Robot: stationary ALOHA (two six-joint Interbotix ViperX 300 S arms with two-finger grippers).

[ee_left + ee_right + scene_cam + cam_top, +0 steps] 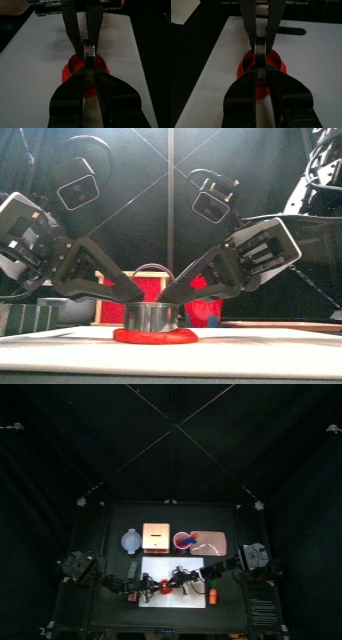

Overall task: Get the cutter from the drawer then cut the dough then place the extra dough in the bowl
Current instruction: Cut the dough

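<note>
Cutter on the dough: the round metal cutter (150, 315) stands upright on the flat red dough (154, 337), which lies on the white cutting board (274, 356) — my front camera has it close and large. The dough shows as a thin red rim around the cutter's foot.

Both claws meet at the cutter from above. The left claw (124, 296) slants down from the left to the cutter's left rim. The right claw (185, 296) slants down from the right to its right rim, and the two arms make a V over it.

On my wrist feeds each claw is clenched, its jaws drawn to a thin slit and its tips at the cutter's top edge (whether they nip the metal wall or only bear on it, I cannot tell). Each wrist camera also looks straight at the other claw, nose to nose across the cutter, with the dough (67, 73) showing red at the sides and white board beyond.

From overhead, the board lies toward the front of the black bench (120, 514). Behind it stands a row — the blue-grey bowl (131, 540) at the left, the pale wooden box (155, 537) just beside it, then a cup holding red and blue things, then the pink tray (219, 546).
</note>
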